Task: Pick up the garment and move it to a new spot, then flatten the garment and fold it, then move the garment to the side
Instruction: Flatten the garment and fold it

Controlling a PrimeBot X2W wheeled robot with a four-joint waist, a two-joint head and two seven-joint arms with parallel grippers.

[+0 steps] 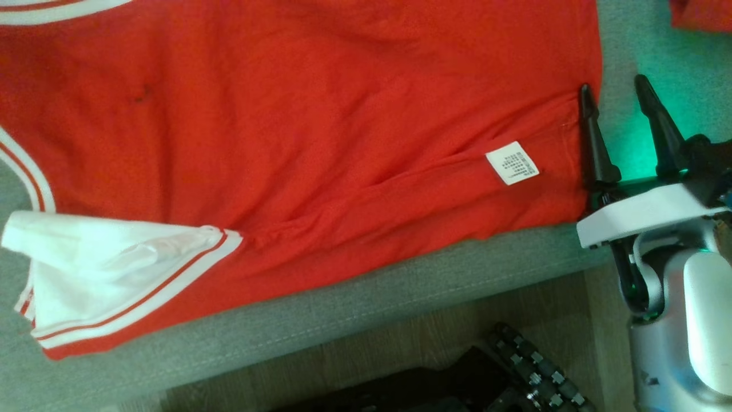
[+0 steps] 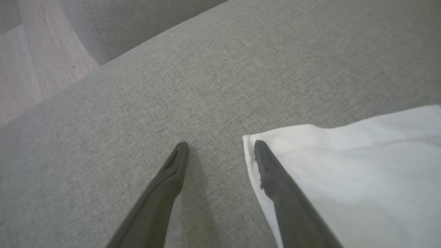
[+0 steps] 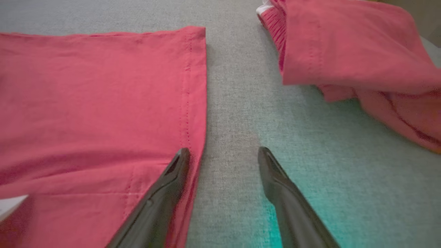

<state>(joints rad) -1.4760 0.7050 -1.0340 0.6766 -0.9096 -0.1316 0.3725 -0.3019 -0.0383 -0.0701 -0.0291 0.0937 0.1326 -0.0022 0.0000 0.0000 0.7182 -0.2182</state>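
At the garment's right-hand edge, right gripper [image 1: 613,84] [image 3: 224,151]: fingers spread apart; one lies over the stitched hem [image 3: 193,86], the other over bare cushion just beside it. Whether the one over the hem touches the cloth cannot be told; the other does not.
Left gripper [image 2: 220,144]: fingers spread apart, straddling the corner of the white panel [image 2: 361,172] [image 1: 103,263]; one finger over white cloth, the other over grey upholstery.
Garment [image 1: 314,114] [image 3: 93,96]: red jersey with white, red-striped trim, spread nearly flat across the cushion, with a few creases running toward the hem.
Care label [image 1: 512,162] [image 3: 10,205]: white, lying on the red cloth near the right gripper.
Second red garment [image 3: 344,51] [image 1: 700,14]: rumpled, apart from the hem, on the right gripper's far side.
Cushion [image 1: 372,297] [image 2: 241,69] [image 3: 234,86]: grey woven fabric; a green glow [image 1: 635,154] [image 3: 310,172] falls by the right gripper.
Floor [image 1: 400,349] [image 2: 31,62]: pale wood, below the cushion's front edge.
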